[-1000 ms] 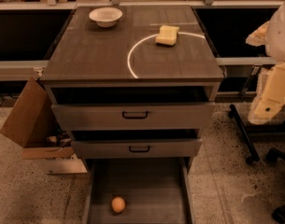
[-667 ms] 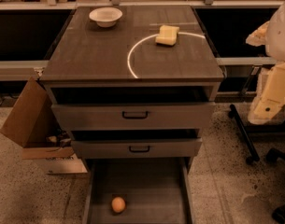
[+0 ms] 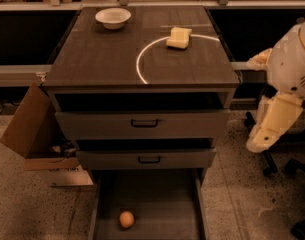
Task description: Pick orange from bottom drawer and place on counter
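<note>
The orange (image 3: 126,219) lies on the flat floor of the open bottom drawer (image 3: 162,204), near its left front. The counter (image 3: 92,54) is the dark wood-grain cabinet top with a white arc line. Pale segments of my arm (image 3: 284,89) hang at the right of the cabinet, level with the upper drawers and well away from the orange. My gripper shows in the camera view, as do these arm segments.
A white bowl (image 3: 113,17) and a pale yellow sponge (image 3: 179,37) sit on the counter's far part. The two upper drawers (image 3: 144,124) are pulled partly out. An open cardboard box (image 3: 34,129) stands at the left. Office chair legs (image 3: 272,164) stand at the right.
</note>
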Controlling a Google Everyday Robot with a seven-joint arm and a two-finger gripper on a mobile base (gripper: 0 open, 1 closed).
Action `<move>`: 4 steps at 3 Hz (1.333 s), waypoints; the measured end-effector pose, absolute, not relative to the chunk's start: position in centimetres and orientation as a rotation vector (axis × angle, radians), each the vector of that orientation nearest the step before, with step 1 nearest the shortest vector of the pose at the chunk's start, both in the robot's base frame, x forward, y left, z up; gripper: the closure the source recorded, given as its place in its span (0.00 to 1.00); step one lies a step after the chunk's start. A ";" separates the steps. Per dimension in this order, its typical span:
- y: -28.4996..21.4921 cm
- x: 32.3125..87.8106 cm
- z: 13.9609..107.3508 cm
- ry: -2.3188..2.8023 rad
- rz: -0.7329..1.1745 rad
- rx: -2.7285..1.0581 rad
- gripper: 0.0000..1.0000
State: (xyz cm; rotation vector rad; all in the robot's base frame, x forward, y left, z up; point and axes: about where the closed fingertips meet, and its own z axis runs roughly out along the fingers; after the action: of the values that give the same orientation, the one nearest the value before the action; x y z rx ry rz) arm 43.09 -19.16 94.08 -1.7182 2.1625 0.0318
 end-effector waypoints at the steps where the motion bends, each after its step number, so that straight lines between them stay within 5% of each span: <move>1: -14.8 42.1 87.8 2.102 0.256 -1.676 0.00; 2: -9.0 40.6 82.0 2.055 0.503 -1.620 0.00; 4: -8.2 40.5 78.8 2.085 0.527 -1.629 0.00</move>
State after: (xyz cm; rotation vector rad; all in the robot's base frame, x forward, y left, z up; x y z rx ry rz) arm 40.52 -8.18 78.84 -1.6294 2.0854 0.5275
